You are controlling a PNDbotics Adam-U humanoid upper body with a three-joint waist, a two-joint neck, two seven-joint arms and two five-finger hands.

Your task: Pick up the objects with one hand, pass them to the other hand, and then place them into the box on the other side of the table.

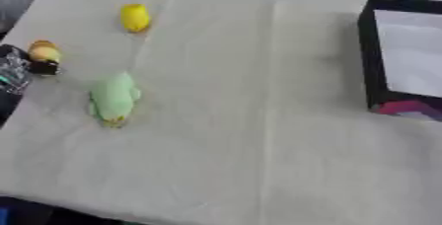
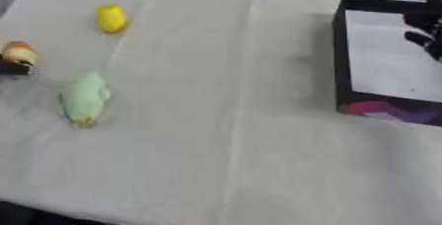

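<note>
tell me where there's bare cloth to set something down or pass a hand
Free: the wide middle of the table, between the green toy and the box, and the near strip. Crowded: the left edge, with the yellow toy, orange toy and left hand.

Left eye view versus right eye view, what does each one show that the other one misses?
Only the left eye view shows more than a dark finger of the robot's left hand at the left edge, beside the orange and cream toy. Only the right eye view shows dark fingers of the right hand over the box. Both show the yellow object, the pale green toy, the orange and cream toy and the cloth-covered table.
</note>
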